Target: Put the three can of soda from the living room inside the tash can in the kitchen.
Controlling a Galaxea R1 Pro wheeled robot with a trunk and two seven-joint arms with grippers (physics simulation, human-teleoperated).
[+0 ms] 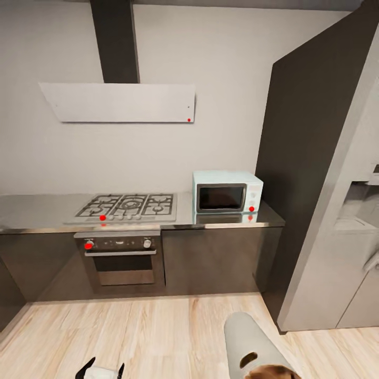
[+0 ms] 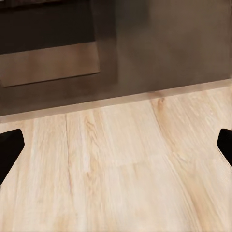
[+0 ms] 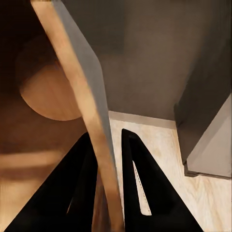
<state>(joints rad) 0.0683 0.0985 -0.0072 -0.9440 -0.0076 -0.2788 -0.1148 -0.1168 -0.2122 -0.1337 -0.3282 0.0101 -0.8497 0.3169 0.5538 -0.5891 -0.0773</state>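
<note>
Right tool (image 3: pixel 108 193) — fingers pinching the rim wall of the tash can (image 3: pixel 87 111); the bin hangs over the floor (image 1: pixel 158 337) before the fridge (image 1: pixel 337 252). Left tool (image 2: pixel 116 145) — spread, empty. Keep the pinch firm and the bin level in transit. No soda cans visible; bin interior partly cut off.

Soft even light, slightly blurred renders

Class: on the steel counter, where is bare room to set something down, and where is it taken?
Bare: the grey steel counter left of the gas hob; a narrow strip between hob and pale blue microwave. Taken: the stretch from the microwave to the dark tall panel.
</note>
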